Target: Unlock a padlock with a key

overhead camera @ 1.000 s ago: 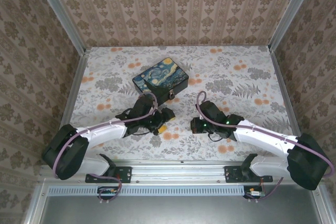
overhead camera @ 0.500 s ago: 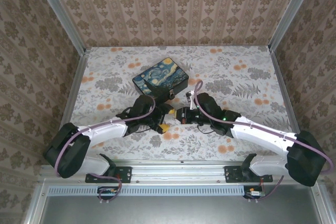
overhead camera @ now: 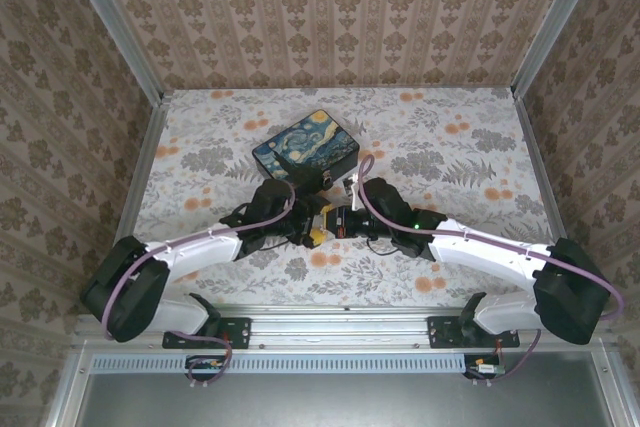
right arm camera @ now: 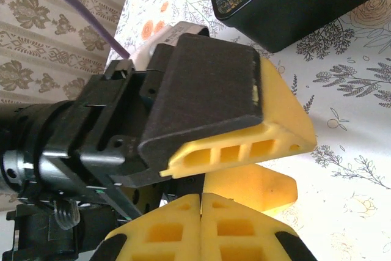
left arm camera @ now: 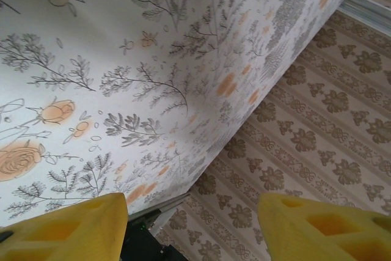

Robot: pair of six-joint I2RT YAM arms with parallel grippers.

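Left end effector (left arm camera: 192, 212): yellow fingers apart. Right end effector (right arm camera: 201, 215): fingers pressed together, tips just beside the left's, over floral-print table (overhead camera: 470, 162), near black rectangular box with starry-night lid (overhead camera: 305, 150).

The right pincer (overhead camera: 343, 221) has swung in leftward, its tip now meeting the left pincer (overhead camera: 318, 229).
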